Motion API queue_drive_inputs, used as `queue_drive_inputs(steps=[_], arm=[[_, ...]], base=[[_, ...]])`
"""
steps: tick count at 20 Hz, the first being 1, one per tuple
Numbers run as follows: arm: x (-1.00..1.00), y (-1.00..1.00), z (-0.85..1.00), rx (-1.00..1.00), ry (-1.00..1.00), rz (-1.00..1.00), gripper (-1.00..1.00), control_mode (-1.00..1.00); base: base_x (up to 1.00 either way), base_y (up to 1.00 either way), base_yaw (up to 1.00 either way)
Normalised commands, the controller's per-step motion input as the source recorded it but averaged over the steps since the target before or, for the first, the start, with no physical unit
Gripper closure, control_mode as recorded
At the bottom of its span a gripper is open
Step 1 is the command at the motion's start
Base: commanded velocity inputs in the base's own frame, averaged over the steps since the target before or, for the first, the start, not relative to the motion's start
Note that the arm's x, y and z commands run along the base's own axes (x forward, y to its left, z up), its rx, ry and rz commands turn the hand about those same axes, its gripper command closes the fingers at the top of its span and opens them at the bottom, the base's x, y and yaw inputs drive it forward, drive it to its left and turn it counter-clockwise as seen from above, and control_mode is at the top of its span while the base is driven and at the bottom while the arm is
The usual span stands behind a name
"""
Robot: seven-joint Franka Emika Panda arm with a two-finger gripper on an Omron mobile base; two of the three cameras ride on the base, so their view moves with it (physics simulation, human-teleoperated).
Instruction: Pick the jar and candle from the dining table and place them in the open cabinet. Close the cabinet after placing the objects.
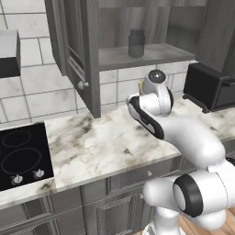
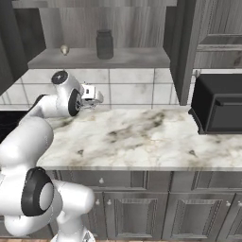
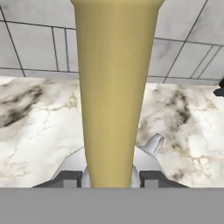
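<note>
Jaws (image 3: 111, 178) closed on the yellow candle (image 3: 113, 100), which fills the centre of the hand view above the marble counter (image 3: 35, 122). The jar (image 1: 136, 42) stands on the cabinet (image 1: 82, 55) shelf, upper centre of the left base view.

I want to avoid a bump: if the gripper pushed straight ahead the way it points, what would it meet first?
Probably the counter. The gripper, shut on the candle, points down at the marble counter, near its back; depth is unclear.
</note>
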Motion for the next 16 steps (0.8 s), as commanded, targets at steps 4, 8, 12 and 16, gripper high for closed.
queue_drive_inputs(steps=[4, 8, 12, 16], arm=[[0.0, 0.0, 0.85, 0.05, -0.09, 0.0, 1.0, -1.0], [0.0, 0.0, 0.8, 0.08, -0.11, 0.0, 1.0, -1.0], [0.0, 0.04, 0.61, 0.01, -0.11, 0.0, 1.0, -1.0], [0.0, 0.09, 0.46, 0.0, -0.13, 0.0, 1.0, -1.0]], base=[[0.0, 0.0, 0.0], [0.0, 0.0, 0.0], [0.0, 0.0, 0.0], [0.0, 0.0, 0.0]])
